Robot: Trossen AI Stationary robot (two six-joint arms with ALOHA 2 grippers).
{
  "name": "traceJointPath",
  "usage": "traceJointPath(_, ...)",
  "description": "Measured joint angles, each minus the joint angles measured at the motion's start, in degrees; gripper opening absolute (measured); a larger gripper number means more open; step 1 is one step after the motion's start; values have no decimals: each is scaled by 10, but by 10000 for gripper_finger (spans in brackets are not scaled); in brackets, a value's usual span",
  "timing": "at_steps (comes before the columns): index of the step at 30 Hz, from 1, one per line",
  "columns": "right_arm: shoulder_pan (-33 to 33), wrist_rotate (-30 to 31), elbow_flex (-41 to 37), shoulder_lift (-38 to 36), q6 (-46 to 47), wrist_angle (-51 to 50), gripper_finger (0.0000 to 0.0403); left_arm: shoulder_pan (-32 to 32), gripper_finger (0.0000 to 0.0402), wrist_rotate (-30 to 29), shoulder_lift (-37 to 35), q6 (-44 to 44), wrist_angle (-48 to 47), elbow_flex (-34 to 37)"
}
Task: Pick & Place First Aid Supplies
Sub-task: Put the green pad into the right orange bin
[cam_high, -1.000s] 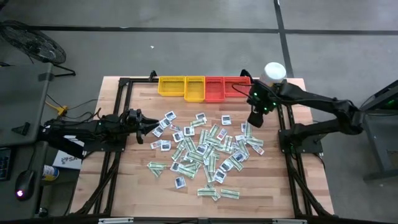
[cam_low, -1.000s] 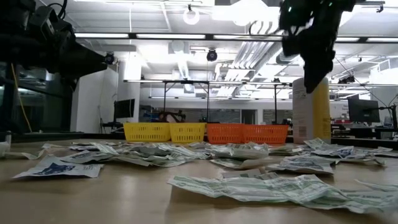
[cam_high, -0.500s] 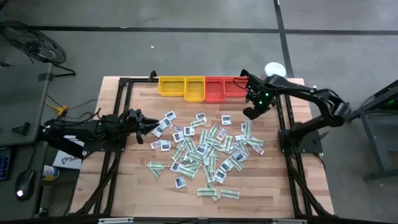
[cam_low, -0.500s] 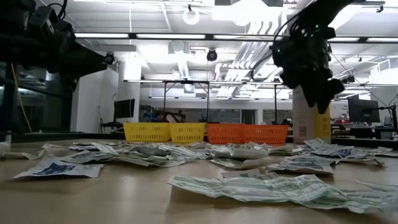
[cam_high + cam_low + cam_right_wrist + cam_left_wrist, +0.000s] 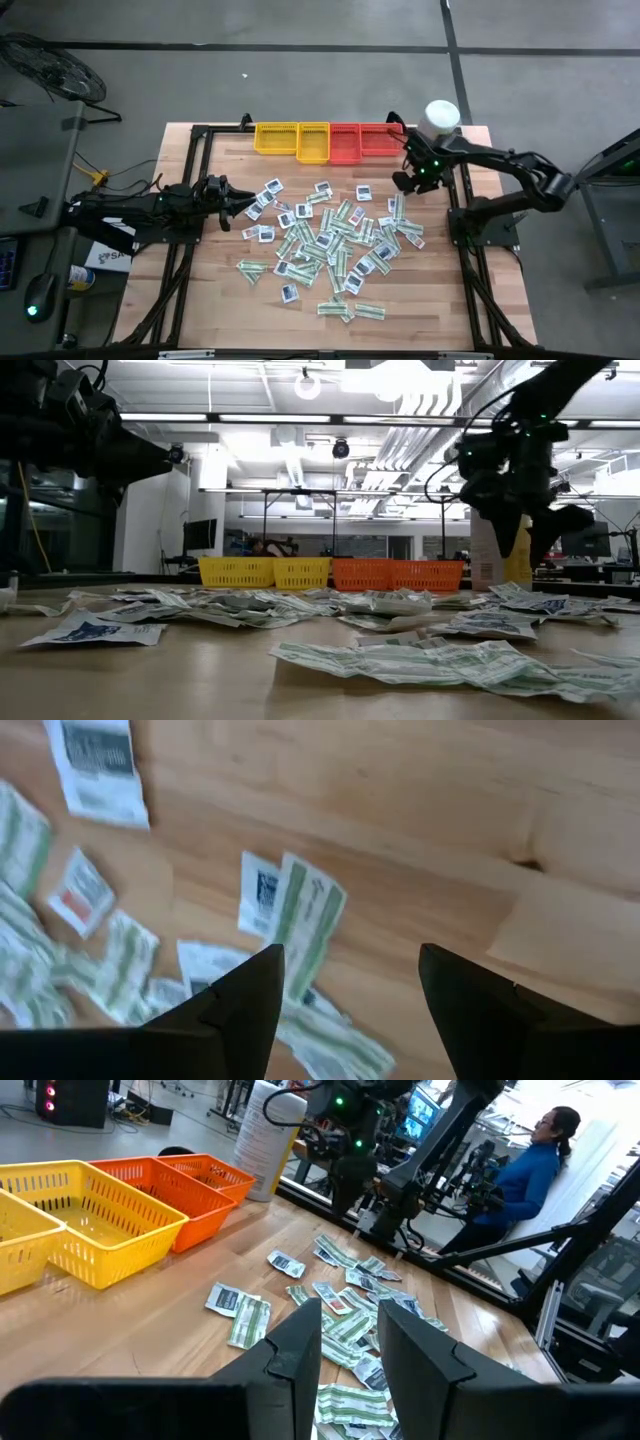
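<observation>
The right gripper is hanging with its jaws part-open and empty, looking down on a white-and-green paper strip at the heap's edge, probably lining up a pick. It is hovering near the red plastic trays and the tall white-and-yellow canister. The left gripper is waiting raised at the table's left side, fingers part-open with nothing visible between them. The scattered flat packets are lying mid-table; the yellow plastic trays are looking empty, though the red trays' floors are hard to make out.
</observation>
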State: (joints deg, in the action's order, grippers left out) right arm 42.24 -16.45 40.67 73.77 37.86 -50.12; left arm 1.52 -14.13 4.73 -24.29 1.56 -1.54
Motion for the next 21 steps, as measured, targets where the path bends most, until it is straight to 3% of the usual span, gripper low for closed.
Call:
traceJointPath(11, -9, -6, -123, -23, 88, 201, 226, 0, 101, 0, 0, 0, 0, 0)
traceJointPath(21, -19, -11, -135, -23, 93, 237, 226, 0, 101, 0, 0, 0, 0, 0)
